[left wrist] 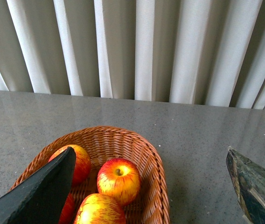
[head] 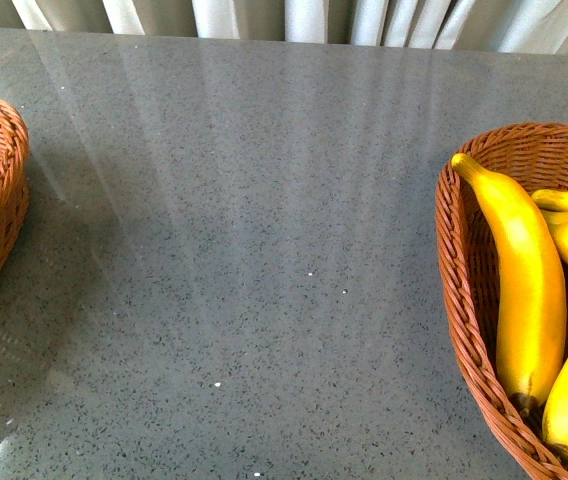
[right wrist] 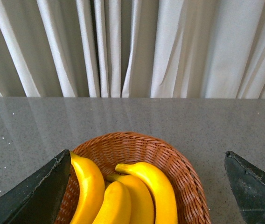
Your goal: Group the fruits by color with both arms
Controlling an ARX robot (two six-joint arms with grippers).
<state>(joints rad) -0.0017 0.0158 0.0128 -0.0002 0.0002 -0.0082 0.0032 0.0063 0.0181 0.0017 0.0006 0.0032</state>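
Left hand [left wrist: 149, 186] spread wide, empty, above the brown woven wicker basket [left wrist: 153, 163] at the left edge of the grey speckled stone worktop [head: 264, 250]; red-yellow streaked apples [left wrist: 118, 179] inside. Right hand [right wrist: 146, 189] also wide, empty, over the second wicker basket [right wrist: 179, 165] at the right; glossy yellow bananas [right wrist: 156, 186] inside.

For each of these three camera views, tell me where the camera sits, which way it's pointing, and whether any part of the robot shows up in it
Front view: on the robot's body, looking down across the grey table; a wicker basket at each edge, no arm visible.
Left wrist view: on the left arm, above the basket of apples, facing the curtain; both fingers of the left gripper frame it, spread.
Right wrist view: on the right arm, above the basket of bananas, facing the curtain; the right gripper open.
Shared: front and right wrist views both show the banana basket.
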